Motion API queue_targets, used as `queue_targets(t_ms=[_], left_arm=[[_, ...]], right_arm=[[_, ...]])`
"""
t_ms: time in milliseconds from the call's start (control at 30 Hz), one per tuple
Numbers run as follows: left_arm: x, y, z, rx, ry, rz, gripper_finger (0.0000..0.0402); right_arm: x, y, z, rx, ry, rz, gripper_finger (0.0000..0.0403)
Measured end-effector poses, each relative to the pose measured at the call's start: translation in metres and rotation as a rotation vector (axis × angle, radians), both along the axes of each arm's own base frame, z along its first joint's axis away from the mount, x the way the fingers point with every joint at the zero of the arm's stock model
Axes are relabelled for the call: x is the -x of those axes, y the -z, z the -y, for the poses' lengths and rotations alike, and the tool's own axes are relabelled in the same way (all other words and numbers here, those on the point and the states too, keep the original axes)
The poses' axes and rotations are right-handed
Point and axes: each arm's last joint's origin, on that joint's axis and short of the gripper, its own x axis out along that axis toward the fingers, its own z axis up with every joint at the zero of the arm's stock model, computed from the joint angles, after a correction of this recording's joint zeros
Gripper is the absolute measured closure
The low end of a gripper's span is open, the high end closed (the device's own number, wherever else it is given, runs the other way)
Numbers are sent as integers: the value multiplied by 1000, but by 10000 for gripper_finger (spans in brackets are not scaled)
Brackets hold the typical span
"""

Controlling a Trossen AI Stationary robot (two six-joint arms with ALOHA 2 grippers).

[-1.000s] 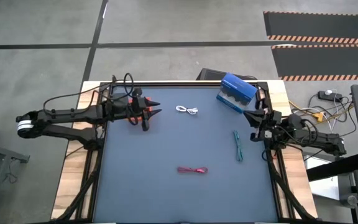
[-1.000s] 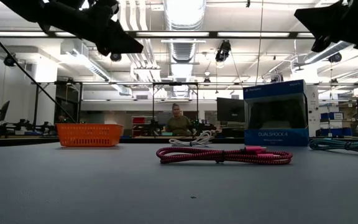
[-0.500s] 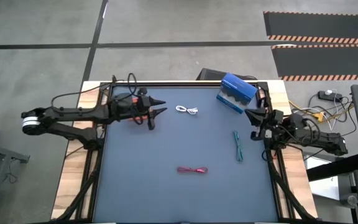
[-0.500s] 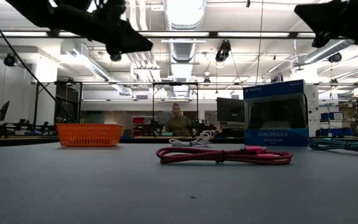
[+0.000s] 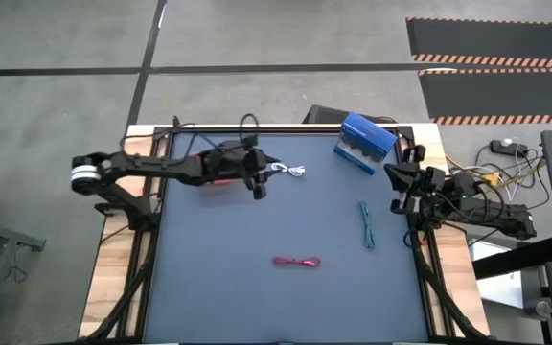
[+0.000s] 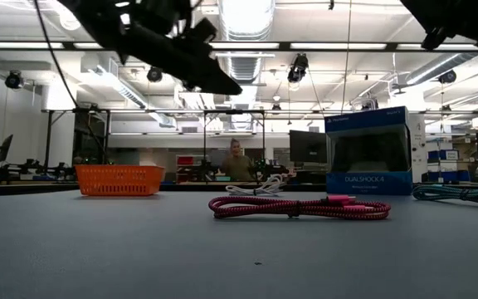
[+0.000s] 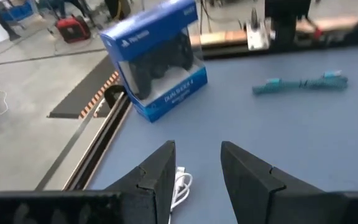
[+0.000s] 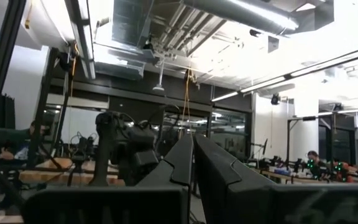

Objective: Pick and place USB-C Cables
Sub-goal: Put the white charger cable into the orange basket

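White cable [image 5: 288,171] small coiled bundle, just beside parted left jaws [image 5: 260,178]

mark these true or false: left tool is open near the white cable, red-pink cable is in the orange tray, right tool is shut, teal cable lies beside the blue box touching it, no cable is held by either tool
1. The left tool is open near the white cable. True: its fingers stand apart, and the cable lies just ahead of them.
2. The red-pink cable is in the orange tray. False: it lies on the bare table, toward the near edge.
3. The right tool is shut. True: its fingers meet, at the table's right edge.
4. The teal cable touches the blue box. False: it lies apart from the box, farther down the right side.
5. Neither tool holds a cable. True.
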Motion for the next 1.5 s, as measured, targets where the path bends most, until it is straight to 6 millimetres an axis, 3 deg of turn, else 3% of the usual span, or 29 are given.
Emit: queue_targets(t_ms=[300,500,767,1167,1500], left_arm=[[-39,6,-22,-62,39,-240,288],[-45,24,-43,-48,70,-392,288],[-49,46,-58,-16,110,-417,288],[-70,78,-66,-19,101,-341,288],[-73,93,-67,3,95,-356,288]], right_arm=[[5,-14,-1,53,27,32,394],[6,-17,-1,60,31,33,394],[6,-17,-1,66,35,28,394],[5,-16,-1,63,34,13,394],[5,-15,-1,65,44,1,394]])
